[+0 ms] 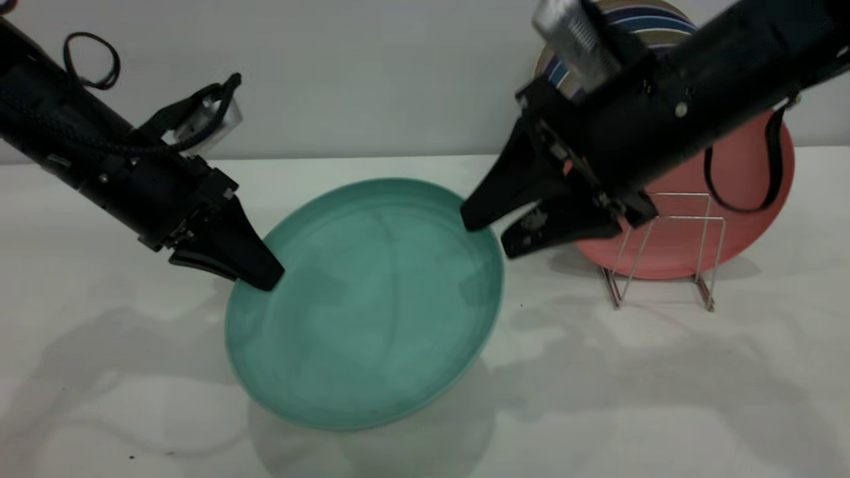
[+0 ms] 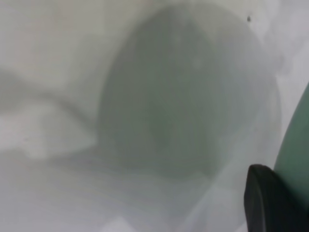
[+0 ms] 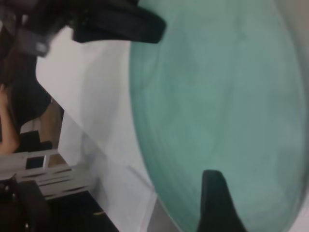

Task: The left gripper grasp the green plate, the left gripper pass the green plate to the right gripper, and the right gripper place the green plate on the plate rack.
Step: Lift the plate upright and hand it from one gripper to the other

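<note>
White table (image 1: 664,398) and pale wall fill the exterior view; the green plate (image 1: 372,312) hangs tilted above the table, its shadow beneath. At its left edge the left gripper (image 1: 255,269) pinches the rim, fingers closed on it. At the opposite rim, the right gripper (image 1: 485,232) has its fingers parted, one on each side of the edge. Behind stands the plate rack (image 1: 664,252), holding a pink plate (image 1: 730,192). Left wrist view: one finger (image 2: 270,203) beside the plate's edge (image 2: 297,150). Right wrist view: a finger (image 3: 217,203) lies over the plate (image 3: 217,96), the left gripper (image 3: 120,26) at its far rim.
</note>
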Robot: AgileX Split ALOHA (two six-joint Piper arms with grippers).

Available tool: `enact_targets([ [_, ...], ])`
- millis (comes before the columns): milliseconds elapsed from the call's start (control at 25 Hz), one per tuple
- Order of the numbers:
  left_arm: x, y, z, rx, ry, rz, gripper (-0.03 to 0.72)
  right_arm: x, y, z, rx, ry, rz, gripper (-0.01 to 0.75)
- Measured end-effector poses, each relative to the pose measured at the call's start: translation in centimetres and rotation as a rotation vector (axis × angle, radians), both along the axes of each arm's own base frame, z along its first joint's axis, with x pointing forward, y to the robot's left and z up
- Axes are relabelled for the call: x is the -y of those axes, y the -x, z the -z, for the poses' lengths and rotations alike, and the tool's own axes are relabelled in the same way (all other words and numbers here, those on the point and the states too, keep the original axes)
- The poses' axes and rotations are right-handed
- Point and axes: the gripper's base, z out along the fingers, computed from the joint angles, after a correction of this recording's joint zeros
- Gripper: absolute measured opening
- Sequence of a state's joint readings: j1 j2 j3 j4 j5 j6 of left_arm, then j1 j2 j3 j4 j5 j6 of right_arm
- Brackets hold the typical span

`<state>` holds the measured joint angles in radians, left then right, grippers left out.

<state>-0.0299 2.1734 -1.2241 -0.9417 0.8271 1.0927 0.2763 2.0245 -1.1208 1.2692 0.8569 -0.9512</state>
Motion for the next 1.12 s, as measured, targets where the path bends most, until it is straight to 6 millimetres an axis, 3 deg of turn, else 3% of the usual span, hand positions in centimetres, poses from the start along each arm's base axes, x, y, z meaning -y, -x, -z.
enact_targets([
  [240,0.2,0.1,-0.1,-0.003,0.008,0.008,0.019,0.1,-0.1,0.7,-0.02,-0.001,0.004,0.484],
  [480,1.9,0.2,0.0,0.02,-0.006,0.033,0.018,-0.2,-0.1,0.6,-0.023,-0.014,0.015,0.465],
  [600,2.4,0.2,0.0,0.026,-0.006,0.042,0.02,-0.2,-0.1,0.6,-0.024,-0.013,0.013,0.401],
  [840,2.7,0.4,-0.2,0.014,0.03,0.049,0.026,-0.2,-0.1,0.7,-0.015,0.002,0.013,0.164],
  [1120,2.8,0.4,-0.3,0.02,0.044,0.059,0.03,-0.1,-0.1,0.9,0.003,0.025,0.002,0.144],
])
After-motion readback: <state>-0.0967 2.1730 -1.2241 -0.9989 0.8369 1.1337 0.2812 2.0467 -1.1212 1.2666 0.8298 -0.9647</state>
